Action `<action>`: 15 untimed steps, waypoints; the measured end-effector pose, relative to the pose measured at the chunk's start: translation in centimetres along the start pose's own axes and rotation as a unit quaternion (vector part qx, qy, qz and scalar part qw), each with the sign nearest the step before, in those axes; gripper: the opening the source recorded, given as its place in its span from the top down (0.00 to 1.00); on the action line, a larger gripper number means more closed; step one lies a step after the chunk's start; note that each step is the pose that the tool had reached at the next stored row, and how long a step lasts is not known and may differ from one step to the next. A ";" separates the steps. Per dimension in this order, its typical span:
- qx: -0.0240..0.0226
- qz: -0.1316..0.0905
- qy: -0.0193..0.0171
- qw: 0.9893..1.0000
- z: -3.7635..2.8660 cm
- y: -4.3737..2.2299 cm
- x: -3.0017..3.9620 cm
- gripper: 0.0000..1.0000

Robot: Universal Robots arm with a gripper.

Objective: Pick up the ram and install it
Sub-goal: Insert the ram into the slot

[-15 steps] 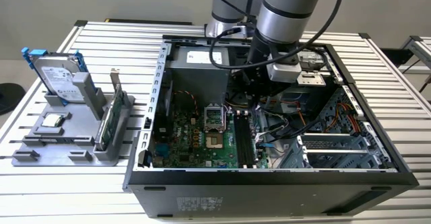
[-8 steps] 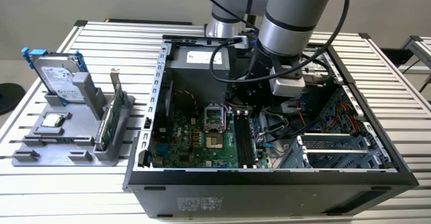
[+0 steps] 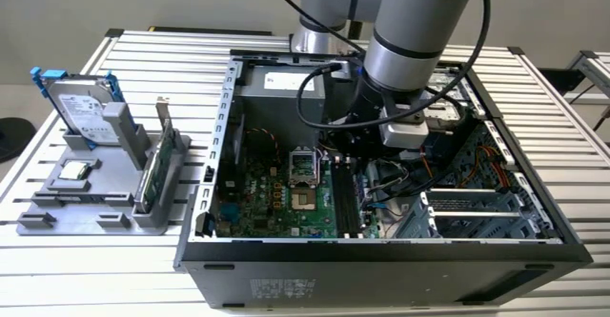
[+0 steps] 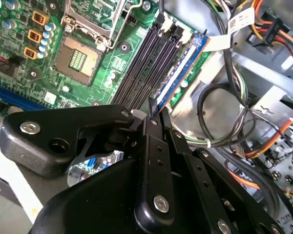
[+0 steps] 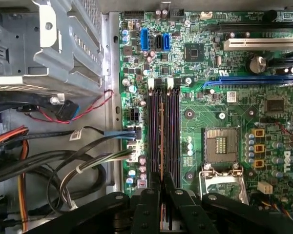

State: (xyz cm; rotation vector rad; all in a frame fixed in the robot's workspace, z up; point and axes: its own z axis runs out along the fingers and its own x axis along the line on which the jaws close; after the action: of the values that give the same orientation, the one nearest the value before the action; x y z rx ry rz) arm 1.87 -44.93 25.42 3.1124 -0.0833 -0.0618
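The ram (image 4: 181, 68) is a thin long stick with a bluish board and a white label. It stands on edge along the black memory slots (image 4: 146, 63) of the green motherboard (image 4: 34, 78). In the first wrist view the ram (image 5: 161, 141) shows edge-on as a thin line over the slots (image 5: 172, 131). My gripper (image 4: 153, 113) (image 5: 161, 181) is shut on its middle. I cannot tell whether the stick is seated in a slot or just above it. In the exterior view my gripper (image 3: 367, 146) reaches down inside the open computer case (image 3: 381, 256).
The CPU socket (image 5: 219, 144) (image 3: 300, 167) lies beside the slots. Loose cables (image 5: 63, 161) and a metal drive cage (image 5: 49, 53) crowd the other side. At the exterior view's left, a grey holder (image 3: 67, 210) carries a hard drive (image 3: 81, 110) and a green expansion card (image 3: 157, 167).
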 end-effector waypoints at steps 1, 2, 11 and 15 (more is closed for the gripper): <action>0.000 0.000 0.000 1.000 0.17 0.02 0.01 1.00; 0.000 0.000 0.000 1.000 0.35 0.03 0.01 1.00; 0.000 0.000 0.000 1.000 1.15 0.03 0.05 1.00; 0.000 0.000 0.000 1.000 1.38 0.17 0.07 1.00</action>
State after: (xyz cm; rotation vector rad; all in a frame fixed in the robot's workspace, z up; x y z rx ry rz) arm 1.88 -45.14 24.04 3.1125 -0.0833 -0.0619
